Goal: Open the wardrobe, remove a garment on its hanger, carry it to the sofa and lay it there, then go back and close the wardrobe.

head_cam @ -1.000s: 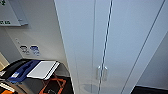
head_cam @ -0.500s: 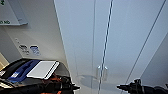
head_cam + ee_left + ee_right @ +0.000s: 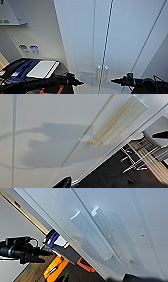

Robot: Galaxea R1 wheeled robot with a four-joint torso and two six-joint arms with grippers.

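The wardrobe (image 3: 120,37) stands tall and white right in front of me, both doors closed. Its two small pale handles (image 3: 98,72) (image 3: 106,72) sit side by side where the doors meet. My left gripper (image 3: 79,82) points at the doors from the left, a little short of the handles. From the right, my right gripper (image 3: 113,80) points at them at about the same height. The left wrist view looks along the door at one handle (image 3: 117,121). In the right wrist view both handles (image 3: 90,235) show close up, with the left gripper (image 3: 42,255) beyond. The garment, hanger and sofa are hidden.
A black case (image 3: 10,67) holding blue and white items lies left of the wardrobe, with an orange object (image 3: 50,90) below it. Two small signs sit on the wall at left. Metal chair legs (image 3: 140,159) stand on the dark floor beside the wardrobe.
Both arms have risen into the head view from below and their tips have closed in toward the handles from either side. The doors have stayed closed.
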